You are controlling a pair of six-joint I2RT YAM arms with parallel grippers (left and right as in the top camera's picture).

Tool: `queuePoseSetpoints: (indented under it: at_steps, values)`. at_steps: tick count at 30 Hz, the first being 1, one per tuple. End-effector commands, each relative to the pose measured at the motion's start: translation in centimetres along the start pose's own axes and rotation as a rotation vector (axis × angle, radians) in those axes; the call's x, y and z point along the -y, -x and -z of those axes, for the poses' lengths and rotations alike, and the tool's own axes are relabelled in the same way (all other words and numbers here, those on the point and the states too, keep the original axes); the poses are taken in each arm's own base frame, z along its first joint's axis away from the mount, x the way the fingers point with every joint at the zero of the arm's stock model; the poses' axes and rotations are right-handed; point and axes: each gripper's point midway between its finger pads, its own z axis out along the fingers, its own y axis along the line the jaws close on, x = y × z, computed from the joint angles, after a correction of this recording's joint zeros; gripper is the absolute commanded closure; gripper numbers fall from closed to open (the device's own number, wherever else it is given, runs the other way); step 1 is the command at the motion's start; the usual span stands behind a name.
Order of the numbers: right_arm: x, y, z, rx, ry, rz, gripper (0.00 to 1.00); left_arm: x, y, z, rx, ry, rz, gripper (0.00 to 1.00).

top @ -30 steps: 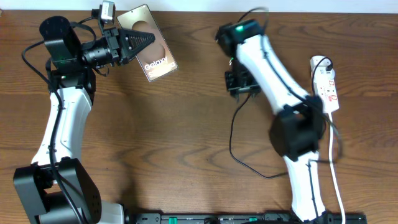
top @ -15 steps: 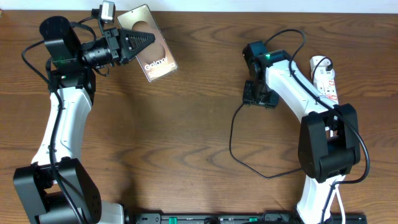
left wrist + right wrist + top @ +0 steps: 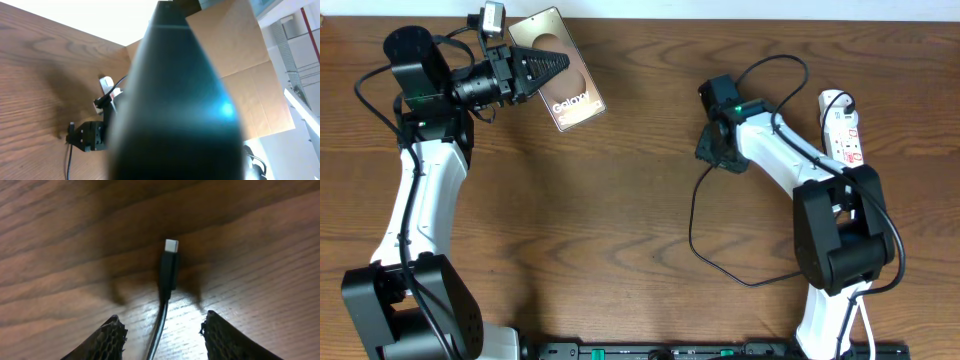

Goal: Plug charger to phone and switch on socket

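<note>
Black charger point(image 3: 170, 267) lies flat on the wooden surface point(image 3: 260, 240), its tip between the open fingers of the right hand point(image 3: 164, 324). The left hand point(image 3: 542, 68) holds the phone point(image 3: 575, 100), well apart. If the right hand shuts crooked, the thin tip could twist or slip out.

phone point(image 3: 175, 100) blurred, charger point(image 3: 169, 272) cut off below

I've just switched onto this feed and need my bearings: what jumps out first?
The phone catches the eye first, held in the left gripper at the top left of the overhead view. Next, the charger lies with its plug tip on the table between the open fingers of the right gripper, not gripped. The socket sits at the right edge.
</note>
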Motion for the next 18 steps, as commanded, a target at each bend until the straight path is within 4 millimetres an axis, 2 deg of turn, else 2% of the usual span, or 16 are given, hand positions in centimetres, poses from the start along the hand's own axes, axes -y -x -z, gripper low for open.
queuePoseSetpoints:
  at_steps: [1, 8, 10, 13, 16, 17, 18]
  values:
    - [1.1, -0.2, -1.1, 0.005, -0.049, -0.091, 0.55, 1.3, 0.3, 0.1, -0.008, -0.014, -0.054, 0.93]
    - [1.3, 0.4, -1.3, 0.013, -0.039, -0.113, 0.59, 1.3, 0.3, 0.1, -0.008, -0.014, -0.061, 0.93]
    - [1.4, 0.2, -1.4, 0.006, -0.046, -0.112, 0.65, 1.3, 0.3, 0.1, -0.008, -0.014, -0.061, 0.93]
    - [2.4, -1.2, -1.3, -0.050, -0.087, -0.095, 0.79, 1.3, 0.3, 0.1, -0.008, -0.015, -0.061, 0.92]
    - [3.8, -3.1, -0.9, -0.137, -0.141, -0.026, 0.84, 1.3, 0.3, 0.1, -0.010, -0.016, -0.061, 0.92]
    - [4.3, -3.5, -0.8, -0.154, -0.157, -0.016, 0.82, 1.3, 0.3, 0.1, -0.010, -0.016, -0.061, 0.93]
    - [5.0, -4.2, -0.6, -0.186, -0.187, -0.012, 0.72, 1.3, 0.3, 0.1, -0.010, -0.016, -0.061, 0.93]
